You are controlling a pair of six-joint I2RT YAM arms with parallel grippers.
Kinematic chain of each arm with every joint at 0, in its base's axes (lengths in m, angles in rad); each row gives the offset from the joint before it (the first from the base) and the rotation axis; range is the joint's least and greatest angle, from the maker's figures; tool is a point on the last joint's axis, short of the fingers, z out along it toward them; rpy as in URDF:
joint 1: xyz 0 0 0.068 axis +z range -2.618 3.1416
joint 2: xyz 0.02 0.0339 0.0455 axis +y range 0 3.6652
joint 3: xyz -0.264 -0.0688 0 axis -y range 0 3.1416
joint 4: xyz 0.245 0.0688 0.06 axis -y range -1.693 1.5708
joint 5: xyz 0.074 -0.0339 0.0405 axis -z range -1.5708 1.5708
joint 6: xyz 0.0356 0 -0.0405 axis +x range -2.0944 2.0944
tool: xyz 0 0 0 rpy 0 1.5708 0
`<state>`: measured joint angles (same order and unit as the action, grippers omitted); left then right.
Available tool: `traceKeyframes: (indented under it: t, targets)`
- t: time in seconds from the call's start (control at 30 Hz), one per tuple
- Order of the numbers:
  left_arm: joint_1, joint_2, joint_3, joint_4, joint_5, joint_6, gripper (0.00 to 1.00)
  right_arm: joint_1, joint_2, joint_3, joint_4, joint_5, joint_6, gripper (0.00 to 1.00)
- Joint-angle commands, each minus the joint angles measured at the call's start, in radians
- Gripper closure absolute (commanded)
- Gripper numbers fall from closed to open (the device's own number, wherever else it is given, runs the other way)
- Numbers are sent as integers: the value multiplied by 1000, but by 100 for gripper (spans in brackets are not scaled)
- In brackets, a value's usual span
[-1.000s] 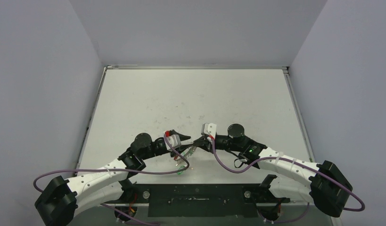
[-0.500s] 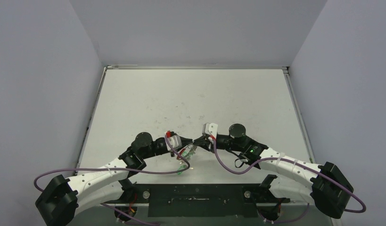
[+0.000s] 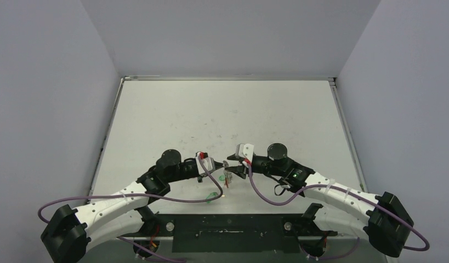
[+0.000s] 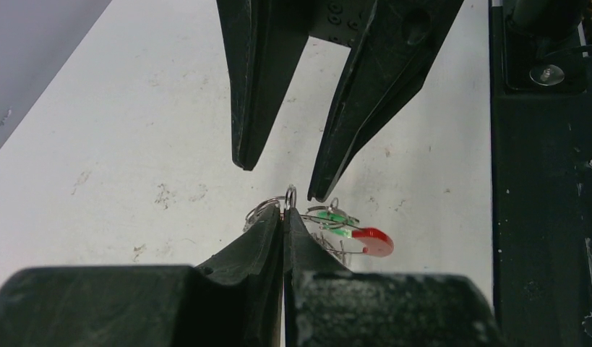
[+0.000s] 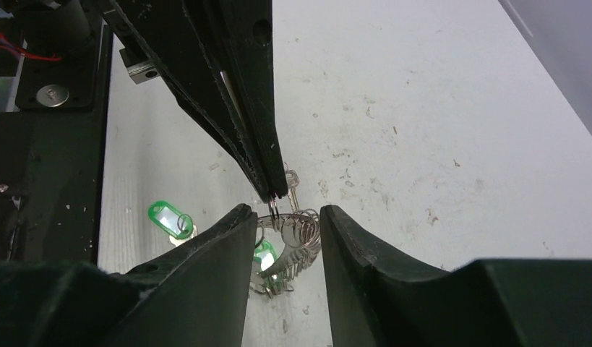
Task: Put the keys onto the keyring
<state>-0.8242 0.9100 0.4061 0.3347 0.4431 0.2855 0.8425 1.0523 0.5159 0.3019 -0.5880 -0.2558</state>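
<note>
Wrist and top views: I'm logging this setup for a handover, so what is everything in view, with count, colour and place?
keyring: one, bunch of silvery loops, hanging between the grippers
green tags: at least two; one lying on the table, one in the bunch
red piece: one, in the bunch; tag or ring, unclear
keys: at least two visible; one silver, in the bunch, one by the green tag on the table
table: one, white, scuffed
base plate: one, black, near edge
cables: two, purple, along the arms
left gripper: black, shut on a keyring loop
right gripper: black, open, straddling the loops
</note>
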Motion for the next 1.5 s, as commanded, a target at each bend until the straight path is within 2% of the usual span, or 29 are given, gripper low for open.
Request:
traceKeyframes:
  t: [0.0,0.17,0.33,0.47,1.0,1.13,1.23,1.37,1.4,1.47]
  targets:
    - [-4,-13,72,-51,26,48,100,7,-48,64,-64,36,-76,61]
    - [-6,5,97,-94,32,75,100,6,-52,109,-211,31,-179,64]
    - [-4,17,113,-112,38,88,100,6,-23,138,-275,-7,-227,67]
    - [-5,18,114,-114,41,91,100,7,7,151,-269,-35,-225,73]
    - [-13,31,115,-104,55,85,100,19,83,158,-174,-84,-174,75]
    - [-15,35,114,-99,55,84,100,19,98,167,-170,-83,-167,82]
    - [-16,31,112,-94,53,78,100,20,107,172,-187,-84,-175,99]
    - [-15,10,97,-79,12,67,100,18,100,170,-217,-69,-190,100]
    - [-15,1,90,-74,-2,63,97,18,92,164,-213,-69,-189,100]
    - [-15,-25,72,-70,-22,61,81,16,75,147,-195,-69,-184,100]
